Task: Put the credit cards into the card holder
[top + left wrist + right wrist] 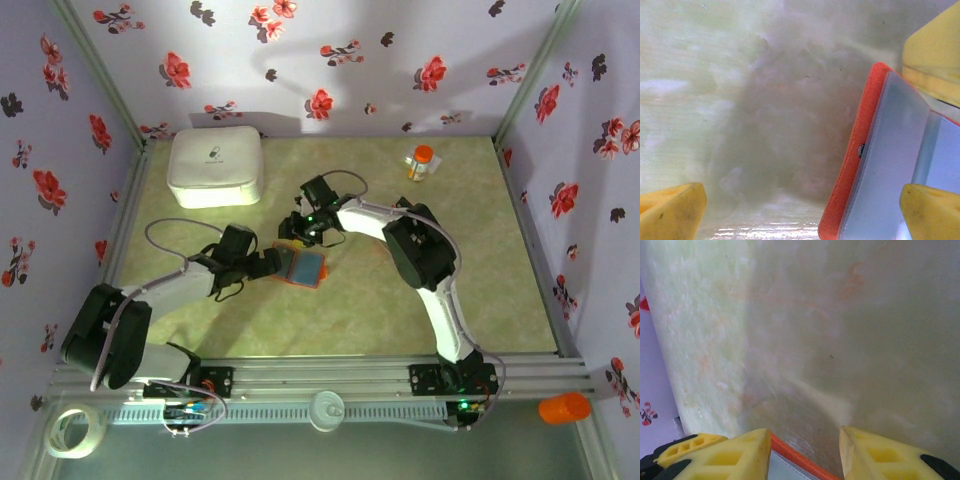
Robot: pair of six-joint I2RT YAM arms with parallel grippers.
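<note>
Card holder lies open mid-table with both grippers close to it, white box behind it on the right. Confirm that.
Wrong side: the top external view shows the white box back left. The card holder does lie open mid-table, the left gripper and right gripper close to it.

White arms (pixel 447 310) with black joints (pixel 420 250), grey looping cables (pixel 160 230), yellow gripper fingers (pixel 740 455)

We find open tabletop (pixel 490 290) to the right of the right arm and along the near edge. The white box (pixel 216 167) blocks the far-left corner, and a small orange-capped bottle (pixel 422 162) stands far right. At mid-table the left hand (pixel 272 262) and right hand (pixel 300 234) crowd the card holder (pixel 305 267), leaving little passage between them. Flowered walls (pixel 60 150) close off three sides.
</note>
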